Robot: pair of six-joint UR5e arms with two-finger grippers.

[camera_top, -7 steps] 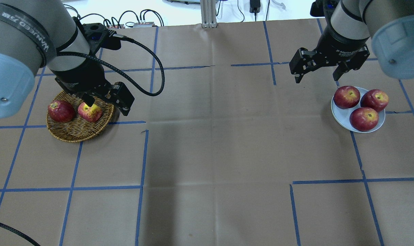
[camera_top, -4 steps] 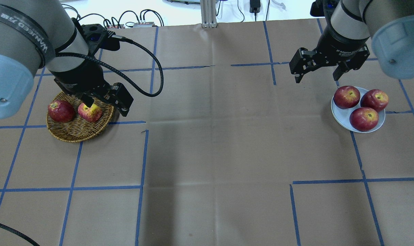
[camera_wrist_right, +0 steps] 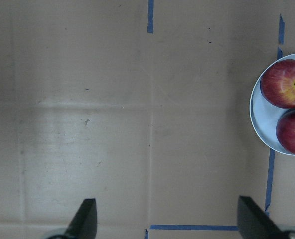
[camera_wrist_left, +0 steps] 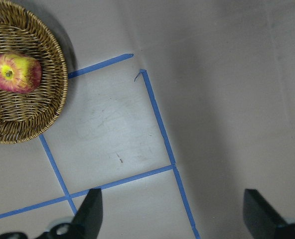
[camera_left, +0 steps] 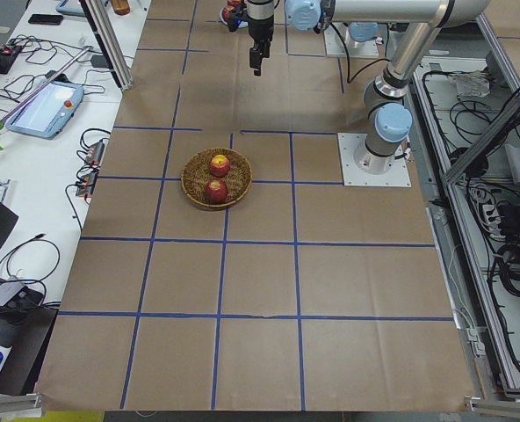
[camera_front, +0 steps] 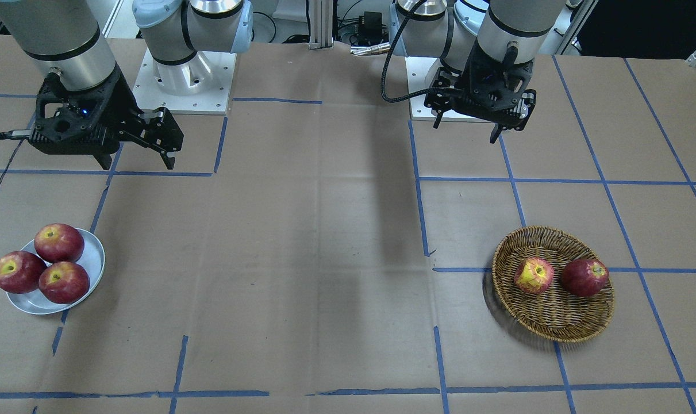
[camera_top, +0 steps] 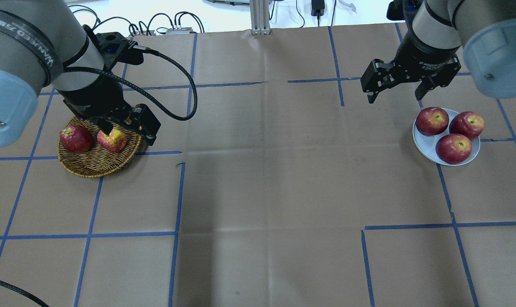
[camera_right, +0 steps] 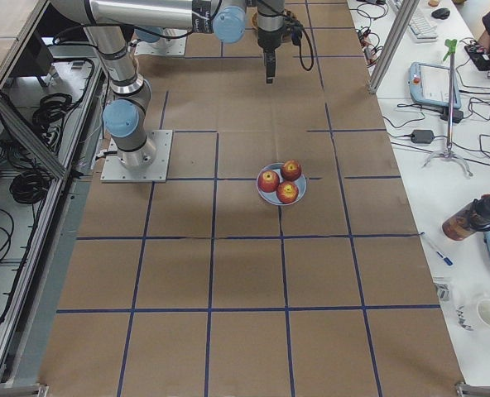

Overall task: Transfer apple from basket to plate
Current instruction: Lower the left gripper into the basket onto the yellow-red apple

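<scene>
- Left gripper [camera_front: 465,129]: spread wide, holding nothing, hanging high above the table [camera_front: 336,230] on the robot-base side of the basket [camera_front: 554,336], clear of it.
- From the left wrist camera: two dark fingertips [camera_wrist_left: 90,214] far apart at the bottom edge, brown paper and blue tape lines [camera_wrist_left: 157,119] beneath, the basket off in the upper left corner.
- Apple [camera_front: 534,275], red with a yellow streaked patch: lying in the basket, on the half toward the table's middle, stem hollow upward, untouched.
- Just beside it in the same basket, with a small gap between: a dark red apple [camera_front: 584,277].
- Right gripper [camera_front: 135,158]: likewise spread and empty, raised above bare paper, on the robot-base side of the plate [camera_front: 97,256] and apart from it.
- Plate near the table's other end, well apart from the basket, carrying three red apples [camera_front: 58,242] packed close together and filling most of it.
- From the right wrist camera: plate cut off by the right edge, two of its apples partly in view, that gripper's fingertips [camera_wrist_right: 85,219] wide apart at the bottom.
</scene>
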